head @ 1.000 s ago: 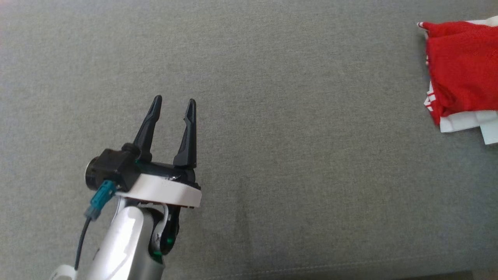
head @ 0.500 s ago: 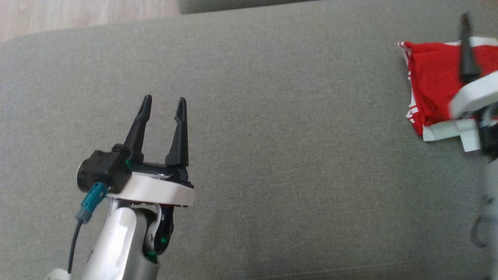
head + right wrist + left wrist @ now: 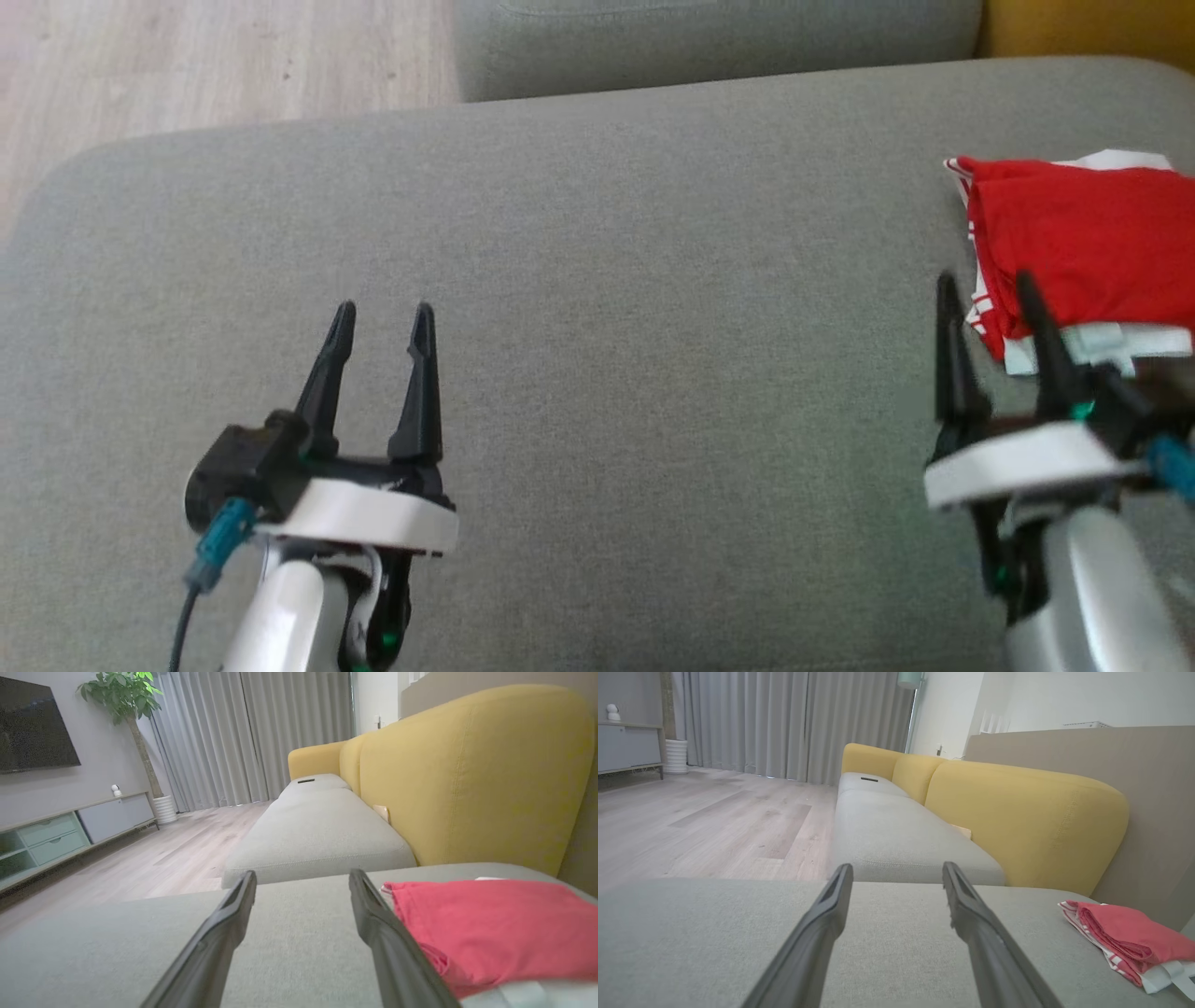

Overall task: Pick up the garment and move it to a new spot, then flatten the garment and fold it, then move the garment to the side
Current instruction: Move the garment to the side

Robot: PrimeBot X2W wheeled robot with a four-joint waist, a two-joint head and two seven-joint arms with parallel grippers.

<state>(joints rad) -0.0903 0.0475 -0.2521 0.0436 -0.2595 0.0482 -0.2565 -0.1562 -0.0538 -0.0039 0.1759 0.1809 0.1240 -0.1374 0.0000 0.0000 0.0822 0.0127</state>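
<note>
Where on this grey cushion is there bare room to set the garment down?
Free: the wide middle of the grey fabric seat cushion, between the open left end effector and open right end effector, and its far-left corner by the pale wooden floor. Crowded: the right end, where the folded red-and-white cloth garment lies just beyond the right end effector.

Garment (image 3: 1083, 233) cut off at right edge; right pincer (image 3: 985, 280) blurred, covering its lower-left corner.
</note>
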